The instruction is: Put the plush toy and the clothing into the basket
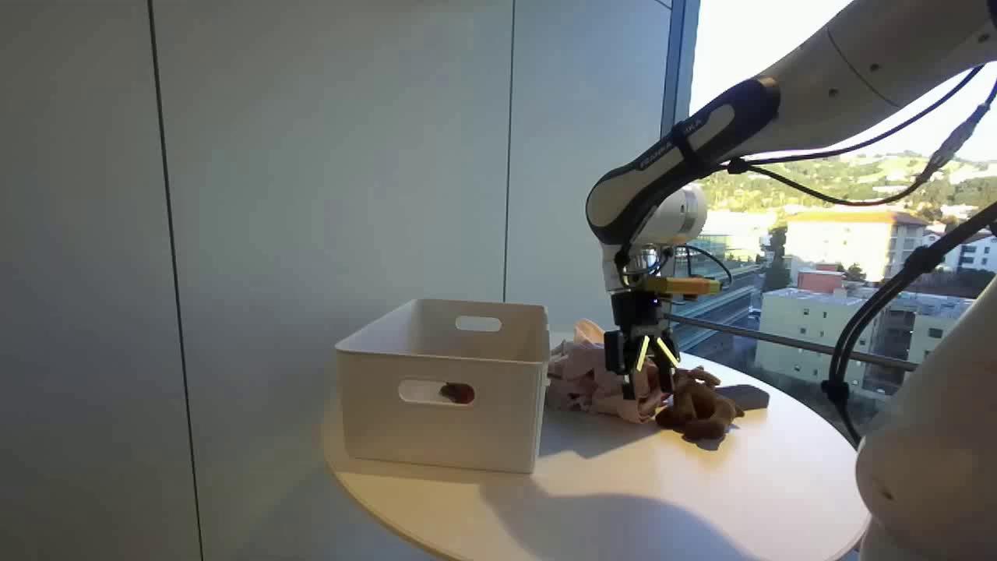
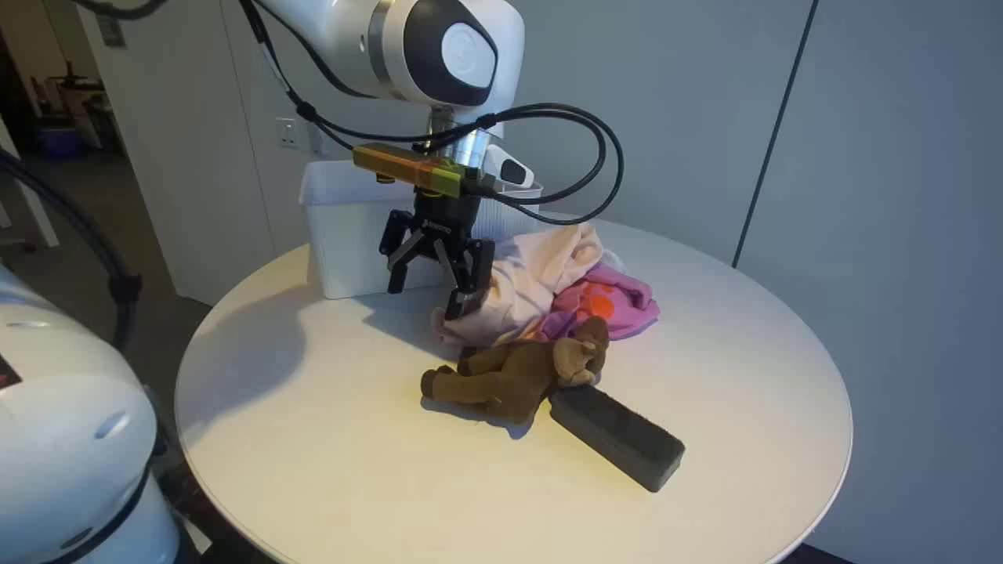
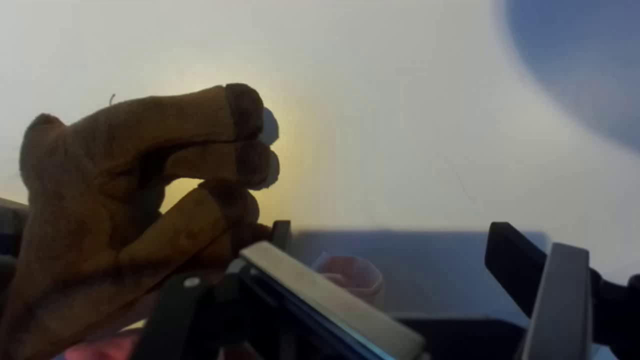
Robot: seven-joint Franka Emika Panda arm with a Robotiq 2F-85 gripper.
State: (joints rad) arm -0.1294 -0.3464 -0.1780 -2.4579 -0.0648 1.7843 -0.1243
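Observation:
My gripper [image 2: 427, 294] is open, its fingers pointing down with nothing between them in an exterior view. It hangs beside the clothing heap, one fingertip overlapping the cloth; I cannot tell whether they touch. The clothing [image 2: 525, 282] is crumpled pale pink cloth with a pink-purple piece [image 2: 611, 301] beside it. A bit of pale pink cloth [image 3: 357, 275] shows between the fingers in the wrist view. The brown plush toy [image 2: 509, 384] lies against the heap; it also shows at the left of the wrist view [image 3: 100, 165]. The white basket [image 1: 444, 436] stands beside the clothing.
A dark grey block [image 2: 619, 439] lies against the plush toy on the round white table [image 2: 313, 470]. A small dark red thing [image 1: 458, 393] shows through the basket's handle hole. A wall stands behind the table, and a window is beside the arm.

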